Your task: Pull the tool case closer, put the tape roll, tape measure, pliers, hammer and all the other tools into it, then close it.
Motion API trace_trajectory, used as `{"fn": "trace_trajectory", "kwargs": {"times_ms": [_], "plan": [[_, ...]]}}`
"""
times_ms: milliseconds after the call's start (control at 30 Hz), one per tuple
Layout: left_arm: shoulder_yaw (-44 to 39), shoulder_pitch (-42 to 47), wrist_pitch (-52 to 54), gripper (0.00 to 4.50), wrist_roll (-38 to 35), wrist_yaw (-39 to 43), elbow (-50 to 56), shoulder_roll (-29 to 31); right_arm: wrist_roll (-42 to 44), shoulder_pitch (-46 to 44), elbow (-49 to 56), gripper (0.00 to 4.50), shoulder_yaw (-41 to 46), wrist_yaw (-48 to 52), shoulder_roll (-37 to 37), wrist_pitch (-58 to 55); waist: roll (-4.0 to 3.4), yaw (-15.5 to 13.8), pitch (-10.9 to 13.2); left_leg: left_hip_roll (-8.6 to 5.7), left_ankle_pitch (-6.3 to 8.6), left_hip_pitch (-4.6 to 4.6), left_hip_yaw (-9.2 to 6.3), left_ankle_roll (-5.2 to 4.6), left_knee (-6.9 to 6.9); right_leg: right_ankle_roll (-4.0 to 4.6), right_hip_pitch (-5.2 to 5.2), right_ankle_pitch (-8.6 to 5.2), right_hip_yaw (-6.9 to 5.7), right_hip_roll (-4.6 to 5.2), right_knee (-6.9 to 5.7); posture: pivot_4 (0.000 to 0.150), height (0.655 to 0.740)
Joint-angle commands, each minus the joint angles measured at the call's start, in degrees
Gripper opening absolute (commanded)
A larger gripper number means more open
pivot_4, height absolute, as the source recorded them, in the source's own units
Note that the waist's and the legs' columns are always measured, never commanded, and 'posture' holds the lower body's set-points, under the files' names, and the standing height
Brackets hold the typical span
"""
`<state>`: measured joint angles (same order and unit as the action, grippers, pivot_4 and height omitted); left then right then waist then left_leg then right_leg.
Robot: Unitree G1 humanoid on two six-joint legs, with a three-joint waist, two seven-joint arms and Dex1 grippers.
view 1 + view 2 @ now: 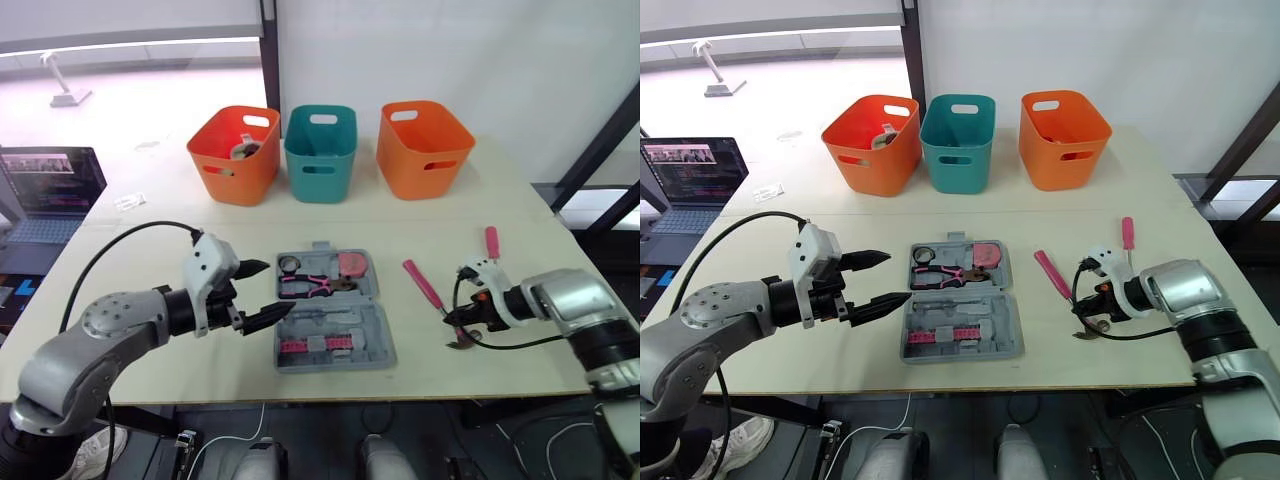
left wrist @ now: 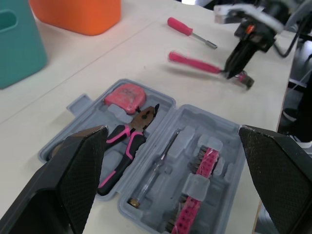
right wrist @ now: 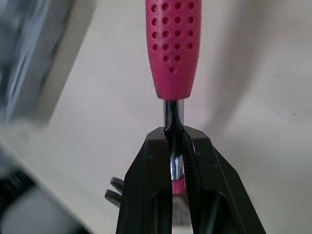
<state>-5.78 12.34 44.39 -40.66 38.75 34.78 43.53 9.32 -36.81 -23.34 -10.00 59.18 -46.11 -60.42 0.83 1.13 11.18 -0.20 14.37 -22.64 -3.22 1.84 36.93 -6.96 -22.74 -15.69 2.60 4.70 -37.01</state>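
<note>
Pinching hammer (image 1: 428, 290) shaft, right claw (image 3: 173, 146) low over table (image 1: 440, 215); left claw (image 1: 277, 288) spread beside tool case (image 1: 330, 345).

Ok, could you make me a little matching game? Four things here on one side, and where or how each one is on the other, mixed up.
Things:
1. hammer
2. pliers
3. pink screwdriver
4. left hand

States:
A. lying in the open case
B. open, holding nothing
C. gripped by the right hand
D. loose on the table

Pairs: 1-C, 2-A, 3-D, 4-B.
</note>
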Motion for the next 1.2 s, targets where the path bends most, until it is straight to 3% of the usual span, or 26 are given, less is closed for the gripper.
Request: {"fn": "trace_trajectory", "kwargs": {"times_ms": [33, 233, 300, 333, 533, 567, 800, 1200], "plan": [[-0.99, 0.70, -0.50, 4.50, -0.52, -0.20, 1.80, 0.04, -1.15, -1.50, -0.85, 0.05, 3.21, -7.37, 2.87, 2.07, 0.00, -0.07, 0.00, 0.00, 0.00, -0.02, 0.02, 0.00, 0.01, 0.00, -0.01, 0.00, 0.01, 0.00, 0.00, 0.150, 0.7400], [-1.37, 0.51, -0.29, 4.50, -0.87, -0.45, 2.56, 0.17, -3.05, -2.92, -2.74, 0.05, 2.89, -12.97, 7.25, 8.13, 0.10, 1.20, -0.05, 0.00, 0.00, 0.00, 0.04, 0.00, 0.07, -0.04, 0.03, 0.02, 0.03, -0.02, -0.01, 0.150, 0.7400], [-1.79, 0.44, -0.33, 4.50, -1.15, -0.33, 2.61, 0.24, -2.99, -2.71, -1.27, 0.98, 3.07, -12.89, 7.02, 9.67, 0.08, 1.50, -0.05, 0.01, 0.00, 0.01, 0.04, 0.00, 0.06, -0.04, 0.03, 0.02, 0.03, -0.02, -0.03, 0.150, 0.7400], [-1.87, 0.46, -0.39, 4.50, -1.24, -0.23, 2.58, 0.25, -2.01, -2.32, 0.45, 1.18, 3.27, -11.57, 6.45, 9.21, 0.08, 1.47, -0.04, 0.01, 0.00, 0.01, 0.05, 0.00, 0.05, -0.05, 0.00, 0.02, 0.04, -0.02, -0.06, 0.150, 0.7400], [-0.96, 1.94, -0.83, 4.50, -1.54, 0.94, 1.15, 0.09, -1.03, -1.52, 10.04, 4.11, 3.97, -7.58, 0.32, 9.87, 0.04, 1.09, -0.02, 0.00, 0.00, -0.13, -0.03, 0.00, 0.04, -0.06, -0.10, 0.01, -0.01, -0.02, -0.08, 0.150, 0.7400], [-0.53, 2.43, -0.94, 4.50, -1.51, 1.30, 0.71, 0.00, -2.00, -1.67, 10.84, 4.43, 3.63, -7.52, -1.27, 11.34, 0.04, 0.98, -0.02, 0.00, 0.00, -0.18, -0.03, 0.00, 0.06, -0.06, -0.13, 0.01, -0.01, -0.01, -0.07, 0.150, 0.7400], [1.25, 4.14, -1.74, 4.50, -0.84, 3.34, -1.26, -0.72, -4.21, 1.05, 10.14, 4.43, 2.07, -8.37, -1.79, 19.58, 0.06, 1.32, -0.02, 0.01, 0.00, -0.23, -0.06, 0.00, 0.07, -0.06, -0.18, 0.01, -0.05, -0.04, -0.08, 0.150, 0.7400], [1.13, 2.18, -2.22, 4.50, 0.18, 4.27, -0.41, 0.30, -4.81, 4.26, 0.54, 4.43, 3.49, -13.18, 5.38, 23.63, 0.05, 1.25, -0.02, 0.01, -0.01, -0.31, -0.06, 0.00, 0.09, -0.06, -0.25, 0.02, -0.04, -0.03, -0.09, 0.150, 0.7400]]}}
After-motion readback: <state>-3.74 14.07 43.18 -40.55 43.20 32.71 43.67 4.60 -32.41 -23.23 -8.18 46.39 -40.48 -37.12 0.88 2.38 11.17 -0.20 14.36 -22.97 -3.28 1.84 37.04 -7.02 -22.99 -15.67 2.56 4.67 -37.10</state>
